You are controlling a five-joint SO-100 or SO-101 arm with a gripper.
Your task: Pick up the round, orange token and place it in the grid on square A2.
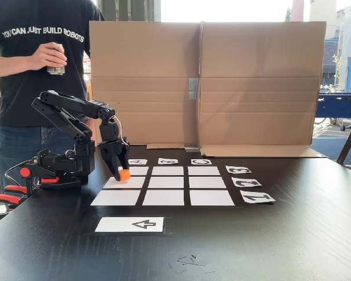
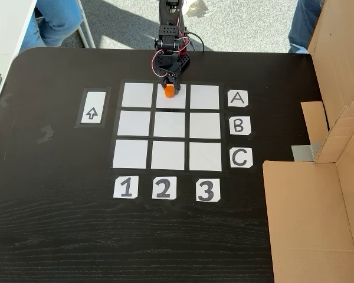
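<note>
The orange token (image 1: 124, 174) (image 2: 169, 90) sits between the fingers of my black gripper (image 1: 121, 172) (image 2: 169, 87), which is opening. The gripper points down over the grid (image 1: 169, 182) (image 2: 171, 125) from the arm's side. The token is low over square A2 (image 1: 134, 183) (image 2: 172, 104), the middle cell of the A line, at that cell's edge nearest the arm. I cannot tell whether the token touches the paper. Cards lettered A to C and numbered 1 to 3 border the grid.
A white card with a black arrow (image 1: 130, 224) (image 2: 92, 108) lies beside the grid. A tall cardboard wall (image 1: 205, 82) (image 2: 336, 118) stands along one table side. A person holding a can (image 1: 55, 58) stands behind the arm base (image 1: 58, 167), which is clamped to the table.
</note>
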